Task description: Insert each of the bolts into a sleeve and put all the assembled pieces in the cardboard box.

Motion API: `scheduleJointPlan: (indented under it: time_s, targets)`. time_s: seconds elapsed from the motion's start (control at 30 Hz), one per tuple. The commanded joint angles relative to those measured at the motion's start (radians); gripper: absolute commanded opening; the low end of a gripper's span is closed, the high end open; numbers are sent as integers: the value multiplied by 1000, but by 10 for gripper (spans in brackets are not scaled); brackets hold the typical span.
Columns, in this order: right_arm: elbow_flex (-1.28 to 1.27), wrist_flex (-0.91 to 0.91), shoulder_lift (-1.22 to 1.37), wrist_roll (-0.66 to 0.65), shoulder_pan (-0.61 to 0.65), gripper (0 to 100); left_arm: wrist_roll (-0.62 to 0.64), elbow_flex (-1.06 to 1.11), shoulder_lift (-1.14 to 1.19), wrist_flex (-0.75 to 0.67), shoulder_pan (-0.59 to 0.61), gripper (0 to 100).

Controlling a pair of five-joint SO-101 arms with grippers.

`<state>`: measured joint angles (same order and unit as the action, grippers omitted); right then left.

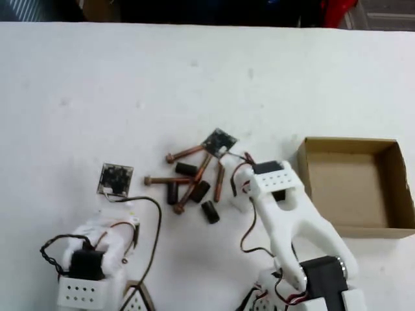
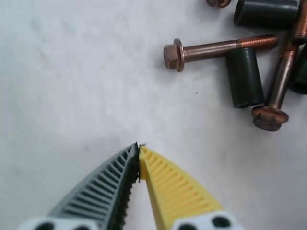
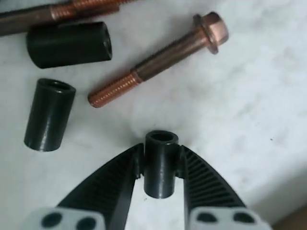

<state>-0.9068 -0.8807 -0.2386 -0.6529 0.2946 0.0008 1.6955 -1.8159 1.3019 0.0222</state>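
Bolts (image 1: 167, 180) first: on my overhead feed I count five, copper-coloured, lying in a loose heap near the middle of the white table (image 1: 194, 78), some crossing or touching one another. Mixed in with them are the sleeves (image 1: 186, 169), short black tubes. I make out four of those from above as well, lying among the bolt shanks or just beside them. There is one cardboard box (image 1: 303, 170), open at the top, on the right side of the table and well apart from the heap.

Two arms are on my screen. The right arm's white wrist sits between the heap and the box. On its own camera the right claw (image 3: 161, 149) is clamped on one sleeve (image 3: 161, 172), with a black finger pressed against each side and the sleeve's open bore pointing away from the wrist. Beyond it lie two more sleeves and three bolts, and the nearest bolt (image 3: 158, 57) rests bare on the table, touching neither sleeve.

The left arm is at the near left edge. The left claw (image 2: 139, 148) has its grey and yellow fingers together at the tips with nothing between them, over bare table near the heap. Its camera shows one bolt (image 2: 218, 48) with its threaded end against a sleeve (image 2: 244, 76)
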Motion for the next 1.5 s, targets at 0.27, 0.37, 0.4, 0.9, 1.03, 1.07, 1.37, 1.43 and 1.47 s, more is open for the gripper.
scheduleJointPlan:
  time_s: [0.27, 0.37, 0.4, 0.9, 1.03, 1.07, 1.37, 1.43, 1.47]
  targets:
    - [0, -45, 1, -25, 2, 70, 5, -2, -8, -20, -12, 24]
    - [0, -71, 4, -26, 8, 71, 5, -2, -8, -20, -12, 24]
    - [3, -76, 12, -28, 8, 72, 5, -2, -8, -20, -12, 24]
    - [57, -77, 136, -74, 1, 72, 5, -2, -8, -20, -12, 24]
    - [57, -73, 136, -74, 1, 13, 5, -2, -8, -20, -12, 24]
    - [57, -73, 134, -74, 1, 16, 5, -2, -8, -20, -12, 24]
    - [80, -122, -13, -43, 1, 16, 3, -2, -8, -29, -12, 24]
    - [80, -145, -104, 21, 2, 16, 2, -2, -8, -54, 4, 24]
    - [80, -157, -153, 52, 4, 16, 2, -2, -8, -66, 31, 24]
